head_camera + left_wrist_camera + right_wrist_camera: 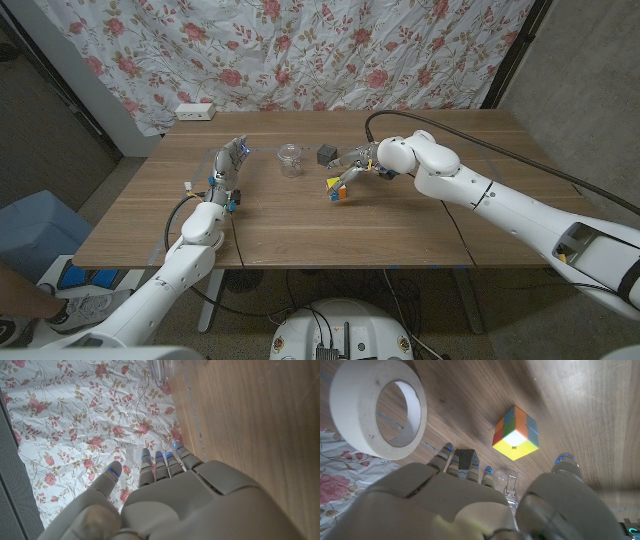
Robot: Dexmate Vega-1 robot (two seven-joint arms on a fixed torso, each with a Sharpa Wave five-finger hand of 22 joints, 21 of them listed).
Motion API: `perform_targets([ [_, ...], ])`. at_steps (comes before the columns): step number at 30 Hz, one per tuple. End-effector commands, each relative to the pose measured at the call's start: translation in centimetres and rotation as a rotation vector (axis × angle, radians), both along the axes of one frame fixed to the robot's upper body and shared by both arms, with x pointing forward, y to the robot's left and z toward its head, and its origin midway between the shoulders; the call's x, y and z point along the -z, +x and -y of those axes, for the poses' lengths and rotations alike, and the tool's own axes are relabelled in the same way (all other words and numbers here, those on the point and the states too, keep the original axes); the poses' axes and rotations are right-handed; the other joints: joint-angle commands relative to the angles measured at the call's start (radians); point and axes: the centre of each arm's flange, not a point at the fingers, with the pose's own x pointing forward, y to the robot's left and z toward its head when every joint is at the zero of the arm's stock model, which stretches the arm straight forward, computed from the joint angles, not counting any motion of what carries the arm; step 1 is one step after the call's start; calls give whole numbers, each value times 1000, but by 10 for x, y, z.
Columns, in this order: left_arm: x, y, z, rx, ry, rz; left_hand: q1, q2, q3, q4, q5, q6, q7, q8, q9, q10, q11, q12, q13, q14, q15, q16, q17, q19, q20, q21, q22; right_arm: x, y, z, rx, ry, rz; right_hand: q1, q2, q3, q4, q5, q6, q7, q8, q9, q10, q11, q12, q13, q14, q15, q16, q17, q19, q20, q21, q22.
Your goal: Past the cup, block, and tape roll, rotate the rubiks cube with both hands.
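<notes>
**Cube could get knocked before I grip it**

My right robot hand (358,166) hovers spread and empty over the rubiks cube (337,189) on the desk (300,225). My left robot hand (228,165), open too, waits well apart. One careless descent may shove the cube away.

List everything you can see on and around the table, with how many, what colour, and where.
Rubik's cube: one, multicoloured, mid-table, just in front of the right robot hand.
Cup: one, clear, behind the cube, toward the table's far side.
Block: one, dark grey, right of the cup.
Tape roll: one, white, near the right robot hand.
Power strip: one, white, far left corner.
Table: one, brown wood.
Curtain: one, white with pink flowers, behind the table.
Left robot hand: one, grey, raised at table's left, holding nothing.
Right robot hand: one, grey, fingers apart beside the cube.
</notes>
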Motion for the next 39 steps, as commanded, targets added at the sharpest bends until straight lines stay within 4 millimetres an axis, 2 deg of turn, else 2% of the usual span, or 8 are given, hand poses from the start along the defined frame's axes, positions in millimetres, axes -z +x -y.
perform_targets([
  [1,3,-1,-6,-4,8,2,-5,70,5,4,4,-10,-1,-2,0,-10,-4,-1,3,-7,-1,-5,3,-3,-3,2,3,-10,-5,20,-102,165,23,-41,17,-3,23,4,-7,14,8,2,-1,-4,8,-12,5,-16,7,-3,3,-16,7,2],
  [6,3,-1,-7,-11,-5,13,-5,70,5,3,4,-2,4,4,0,-5,-1,3,3,-2,-2,-1,3,3,-4,5,3,-17,-6,25,-151,245,15,-76,27,-12,40,-1,-1,34,11,1,6,-5,11,-25,13,-25,12,-6,9,-26,9,2],
  [12,3,-2,-8,-23,-2,12,-5,71,5,4,4,-2,5,6,-1,-2,-2,5,3,-2,-2,0,4,2,-5,5,3,-20,-4,35,-187,373,7,-105,35,-19,53,-6,13,52,15,-1,21,-7,15,-36,22,-37,17,-10,17,-35,10,2],
  [21,3,-7,-12,-22,27,2,-6,75,5,7,4,0,8,8,-1,1,-1,7,2,0,-2,2,4,1,-5,5,3,-25,-7,47,-201,476,19,-139,50,-26,70,-12,31,72,18,-3,41,-10,19,-49,40,-51,24,-14,30,-47,13,1],
  [29,0,-8,-10,-12,37,7,-8,75,4,11,4,-14,3,5,-1,-6,-6,5,2,-4,-4,1,5,-5,-4,4,3,-31,-8,66,-198,576,26,-153,62,-26,77,-15,50,78,23,-3,56,-9,22,-55,57,-55,29,-18,41,-50,14,1],
  [39,-1,-5,-4,13,53,-6,-8,76,4,13,4,-16,2,6,-1,-6,-6,6,2,-5,-4,2,6,-6,-3,4,3,-41,-7,94,-181,674,48,-173,77,-28,88,-18,68,70,24,-4,78,-8,26,-61,77,-60,35,-22,57,-52,17,1],
])
